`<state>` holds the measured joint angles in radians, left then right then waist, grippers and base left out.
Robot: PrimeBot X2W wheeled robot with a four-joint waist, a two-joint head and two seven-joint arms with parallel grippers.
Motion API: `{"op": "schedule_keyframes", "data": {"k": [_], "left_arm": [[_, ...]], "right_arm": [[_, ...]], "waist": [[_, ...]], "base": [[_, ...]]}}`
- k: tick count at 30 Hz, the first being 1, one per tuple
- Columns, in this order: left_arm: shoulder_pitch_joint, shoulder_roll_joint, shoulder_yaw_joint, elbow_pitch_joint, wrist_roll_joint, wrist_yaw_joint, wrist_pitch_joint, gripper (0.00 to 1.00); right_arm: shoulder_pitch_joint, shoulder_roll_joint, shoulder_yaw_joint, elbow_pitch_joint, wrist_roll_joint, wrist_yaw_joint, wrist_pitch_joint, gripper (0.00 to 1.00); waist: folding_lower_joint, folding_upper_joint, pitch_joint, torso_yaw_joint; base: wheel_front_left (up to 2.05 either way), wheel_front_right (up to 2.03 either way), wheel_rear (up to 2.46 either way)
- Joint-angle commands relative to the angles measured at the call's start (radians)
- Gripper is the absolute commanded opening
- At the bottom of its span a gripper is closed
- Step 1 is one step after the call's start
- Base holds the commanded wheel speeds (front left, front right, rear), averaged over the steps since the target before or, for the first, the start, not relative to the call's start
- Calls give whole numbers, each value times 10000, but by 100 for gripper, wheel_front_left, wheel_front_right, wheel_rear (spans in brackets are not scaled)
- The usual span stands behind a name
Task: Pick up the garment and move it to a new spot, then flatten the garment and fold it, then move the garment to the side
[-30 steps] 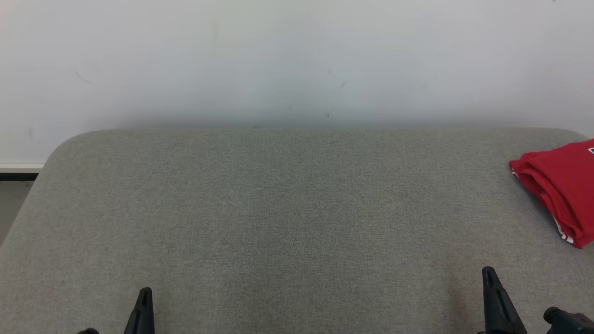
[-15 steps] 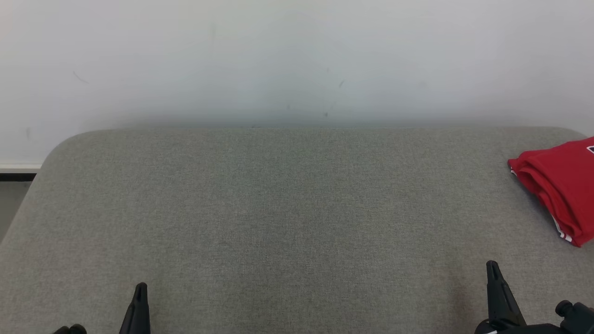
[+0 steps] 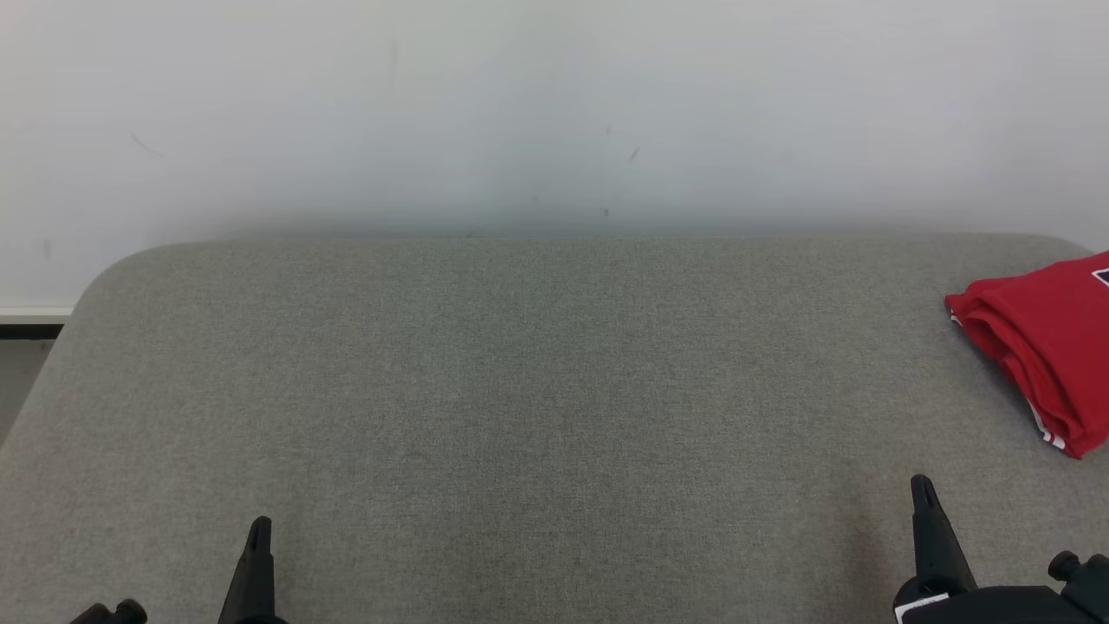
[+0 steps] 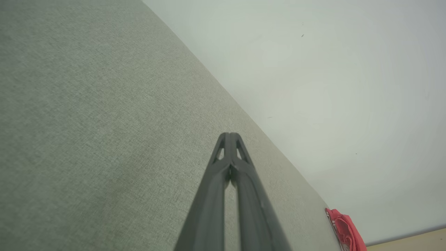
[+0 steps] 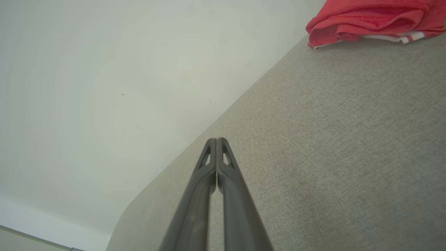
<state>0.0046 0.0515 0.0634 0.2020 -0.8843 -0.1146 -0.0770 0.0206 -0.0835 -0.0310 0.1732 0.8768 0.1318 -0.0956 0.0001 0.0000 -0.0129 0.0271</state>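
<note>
The white wall [image 3: 554, 104] at the back is the second biggest thing. In front of it lies the wide grey bench [image 3: 520, 390], soft like cloth. The red garment [image 3: 1048, 347] lies folded at the far right edge of the bench, well apart from both arms, and a bit of white trim shows at its near end.

The whole head view has slid a tiny bit since a second ago, so the camera has moved; the garment has not moved on the bench; the dark tips sit a little higher in the view now, and more of the right arm [image 3: 996, 602] shows in the bottom corner.

The left jaws are clenched on nothing, with their fingers [image 4: 210, 195] pressed together over the grey cloth; the right jaws are clenched on nothing too, with their fingers [image 5: 200, 188] tip to tip and the garment off to one side of them.

I think the job is as good as done; the garment looks folded and put aside; the arms seem to be going back to rest.
</note>
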Motion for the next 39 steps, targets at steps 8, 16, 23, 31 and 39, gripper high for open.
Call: {"op": "schedule_keyframes", "data": {"k": [8, 16, 23, 31, 39], "left_arm": [[-367, 15, 118, -15, -1105, -47, 295, 0], [-506, 12, 180, 54, -2006, -72, 527, 0], [-618, 9, 237, 119, -2844, -97, 757, 0], [-732, 5, 291, 173, -3582, -92, 958, 0], [-835, 2, 344, 230, -4311, -111, 1149, 0]], "right_arm": [[-330, -58, -88, 15, 1159, -9, 244, 0], [-484, -46, -137, 116, 2093, -10, 461, 0], [-619, -31, -187, 204, 2982, -11, 680, 0], [-727, -13, -238, 297, 3778, -13, 872, 0], [-866, 8, -286, 381, 4528, -14, 1052, 0]], "waist": [[-1, 0, 14, -26], [-1, 0, 29, -53], [-1, 0, 44, -80], [-1, 0, 58, -107], [-1, 0, 73, -133]], "base": [[0, 0, 0], [0, 0, 0], [0, 0, 0], [0, 0, 0], [0, 0, 0]]}}
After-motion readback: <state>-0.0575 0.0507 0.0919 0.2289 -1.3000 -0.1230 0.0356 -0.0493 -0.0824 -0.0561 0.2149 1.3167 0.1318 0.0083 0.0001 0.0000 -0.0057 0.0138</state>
